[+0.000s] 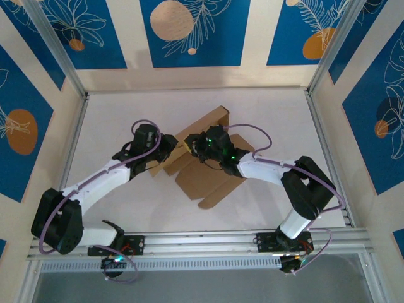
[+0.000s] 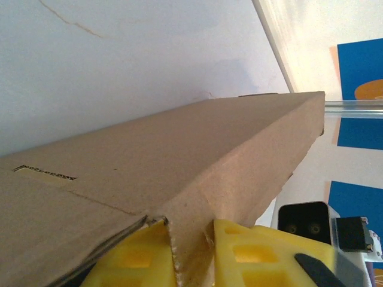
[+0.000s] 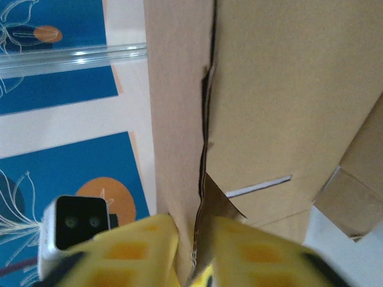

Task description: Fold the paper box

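Yellow fingertips (image 2: 137, 260) of the left gripper (image 2: 191, 245) are seen closest in the left wrist view. They are set narrow and clamped on a folded edge of the paper box (image 2: 179, 155), whose brown panel runs away from the lens.

Left arm: stretched from its base diagonally up and rightward over the white table (image 1: 113, 120), with the wrist brought to the box's left side.

Right gripper (image 3: 192, 245): yellow pads (image 3: 143, 251) are placed either side of an upright cardboard wall, with only a slim gap. Whether the wall is pinched or merely straddled cannot be told.

Right arm: elbow raised at the table's right, forearm reached leftward to the box's middle, the two wrists held close together.

Paper box: located at table centre, partly folded, with one panel raised at the rear and flat flaps spread toward the near edge.
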`<act>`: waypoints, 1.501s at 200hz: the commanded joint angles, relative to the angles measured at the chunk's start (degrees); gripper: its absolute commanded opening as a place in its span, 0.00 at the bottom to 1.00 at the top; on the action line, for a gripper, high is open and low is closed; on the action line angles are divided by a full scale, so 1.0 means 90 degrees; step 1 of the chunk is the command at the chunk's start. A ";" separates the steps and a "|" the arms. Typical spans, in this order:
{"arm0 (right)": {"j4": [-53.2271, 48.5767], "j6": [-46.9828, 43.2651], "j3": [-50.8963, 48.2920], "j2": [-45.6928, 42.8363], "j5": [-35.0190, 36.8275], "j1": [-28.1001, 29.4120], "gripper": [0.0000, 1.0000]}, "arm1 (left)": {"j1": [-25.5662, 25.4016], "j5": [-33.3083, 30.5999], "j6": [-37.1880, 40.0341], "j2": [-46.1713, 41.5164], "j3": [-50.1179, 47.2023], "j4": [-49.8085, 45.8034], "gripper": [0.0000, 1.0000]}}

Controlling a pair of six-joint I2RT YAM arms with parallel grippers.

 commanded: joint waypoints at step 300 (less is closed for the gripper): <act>-0.6253 -0.6554 0.3595 0.0614 -0.2122 -0.3714 0.71 | 0.1580 0.4481 0.1235 0.2169 0.1982 0.0295 0.22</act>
